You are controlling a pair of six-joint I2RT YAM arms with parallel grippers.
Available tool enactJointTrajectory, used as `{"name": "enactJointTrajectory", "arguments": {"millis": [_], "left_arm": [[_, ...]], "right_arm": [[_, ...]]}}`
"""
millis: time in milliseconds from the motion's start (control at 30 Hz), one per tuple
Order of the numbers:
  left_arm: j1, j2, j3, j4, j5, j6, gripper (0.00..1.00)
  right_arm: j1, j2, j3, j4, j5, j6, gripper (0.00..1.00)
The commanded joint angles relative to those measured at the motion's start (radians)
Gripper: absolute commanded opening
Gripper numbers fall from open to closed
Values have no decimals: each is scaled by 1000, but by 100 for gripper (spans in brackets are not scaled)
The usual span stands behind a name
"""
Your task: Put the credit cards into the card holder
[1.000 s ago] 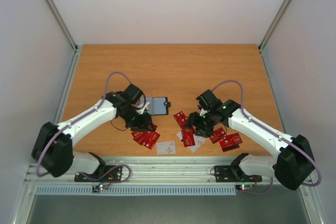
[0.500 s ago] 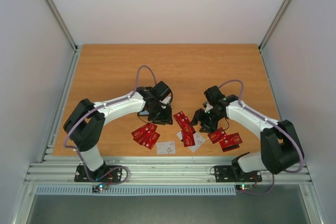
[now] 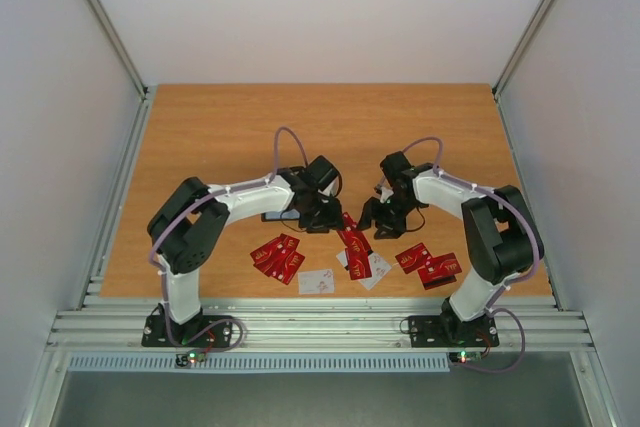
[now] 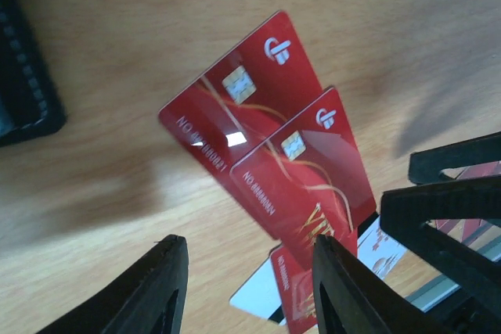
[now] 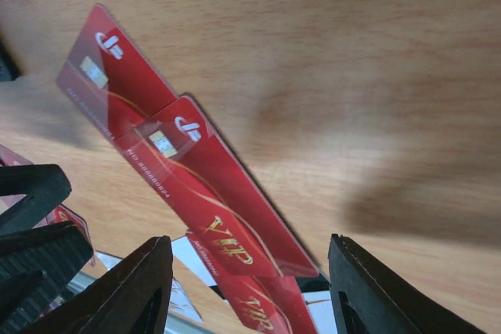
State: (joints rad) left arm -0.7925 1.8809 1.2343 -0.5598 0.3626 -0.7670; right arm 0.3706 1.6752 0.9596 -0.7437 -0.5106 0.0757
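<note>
Credit cards [image 3: 278,255] lie scattered along the near edge of the tabletop [image 3: 320,127] in three loose groups: a red fan left of centre, a red pair [image 3: 428,263] to the right, and a middle group with a white card [image 3: 317,281] closest to the edge.

From that middle group two overlapping red cards [image 4: 266,146] reach away from the near edge. Their long axes run roughly near to far, with the far ends leaning slightly left. Each carries a gold chip and a white emblem at its far end and gold "VIP" lettering toward its near end. White "NO" runs along one long edge, followed by characters too small to read.

The left end effector [image 3: 325,214] stands just left of these two cards and the right end effector [image 3: 377,217] just right of them, so the cards lie between the two. Both are released: the left fingers [image 4: 153,287] and the right fingers [image 5: 117,295] stand apart with nothing gripped.

The black card holder [image 4: 23,76] lies left of the two cards, apart from them. In the top view the left arm mostly hides it, and I cannot tell whether it is folded.
</note>
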Motion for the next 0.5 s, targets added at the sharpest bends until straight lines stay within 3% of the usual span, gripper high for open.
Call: {"name": "enactJointTrajectory", "arguments": {"millis": [0,467], "left_arm": [[-8,63,-2,134,71,-49,46],[-19,199,1,234,153,-106,43]], "right_arm": [[-16,39,-2,18,-22,-94,55],[-19,72,-73,142,-254,-82,54]]}}
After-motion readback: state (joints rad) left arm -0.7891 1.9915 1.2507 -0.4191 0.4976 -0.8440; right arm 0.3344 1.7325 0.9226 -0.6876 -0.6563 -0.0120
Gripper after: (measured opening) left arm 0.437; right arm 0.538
